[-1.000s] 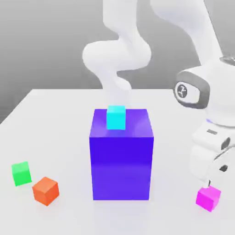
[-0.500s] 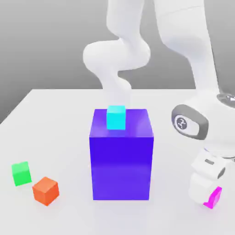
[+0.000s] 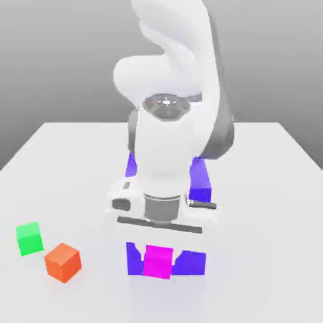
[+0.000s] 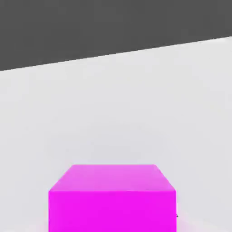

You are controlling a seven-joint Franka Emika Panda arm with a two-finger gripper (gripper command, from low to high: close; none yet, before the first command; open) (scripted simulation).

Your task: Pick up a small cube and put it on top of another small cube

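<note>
The small magenta-pink cube (image 3: 158, 263) hangs under my hand, with my gripper (image 3: 158, 250) shut on it. In the exterior view it is in front of the lower face of the big blue-violet block (image 3: 200, 178). My white arm stands across the block and covers its top and whatever is on it. In the hand view the same cube (image 4: 112, 199) is close up, with the pale table beyond it.
A green cube (image 3: 29, 238) and an orange cube (image 3: 63, 262) lie close together near the front of the white table (image 3: 76, 164), at the exterior view's left. The big block stands mid-table behind my hand.
My gripper closed on the magenta cube at the exterior view's right. It then swung left with the cube, to in front of the blue-violet block. The arm now hides the cyan cube.
</note>
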